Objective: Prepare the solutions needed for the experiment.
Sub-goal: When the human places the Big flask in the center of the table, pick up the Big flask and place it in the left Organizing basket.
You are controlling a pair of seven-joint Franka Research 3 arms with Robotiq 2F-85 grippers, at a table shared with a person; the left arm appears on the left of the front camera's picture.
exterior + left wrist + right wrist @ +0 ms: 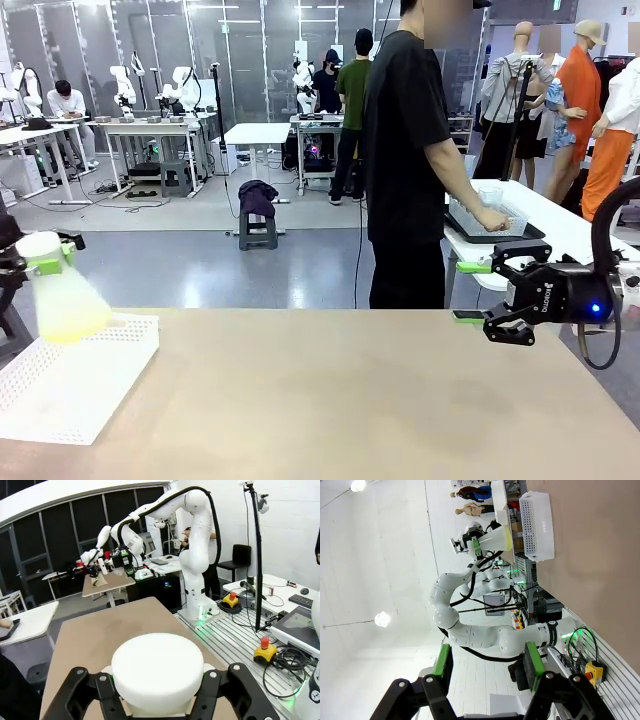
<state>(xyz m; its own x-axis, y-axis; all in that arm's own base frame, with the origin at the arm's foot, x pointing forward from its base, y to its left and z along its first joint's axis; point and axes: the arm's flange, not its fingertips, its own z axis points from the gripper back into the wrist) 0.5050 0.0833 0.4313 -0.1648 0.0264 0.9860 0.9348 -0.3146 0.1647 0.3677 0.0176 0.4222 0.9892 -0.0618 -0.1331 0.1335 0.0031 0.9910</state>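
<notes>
1. Front view: the left end effector (pixel 52 258) is at the left edge, clamped on the neck of a frosted conical flask (pixel 62 290) held upright above a white perforated basket (pixel 90 385).
2. Inside the flask, the solutions (pixel 68 318) show as a pale yellow-green layer in the wide lower part.
3. The basket rests on the tan surface (pixel 350 400) at its left side, partly overhanging the edge.
4. The right end effector (pixel 472 292) hovers above the right side of the surface, pointing left, its green-padded fingers apart with nothing between them.
5. A person (pixel 410 160) in black stands at the far side, one hand (pixel 492 218) on a clear container on a separate white table.
6. Left wrist view: the left end effector (pixel 156 690) grips the flask (pixel 157 672), whose white round top fills the space between the black fingers; the surface (pixel 100 635) extends beyond.
7. Right wrist view: the right end effector (pixel 487 664) has its fingers well apart; farther off, the flask (pixel 496 539) with the solutions (pixel 507 538) is just beside the basket (pixel 536 525).
</notes>
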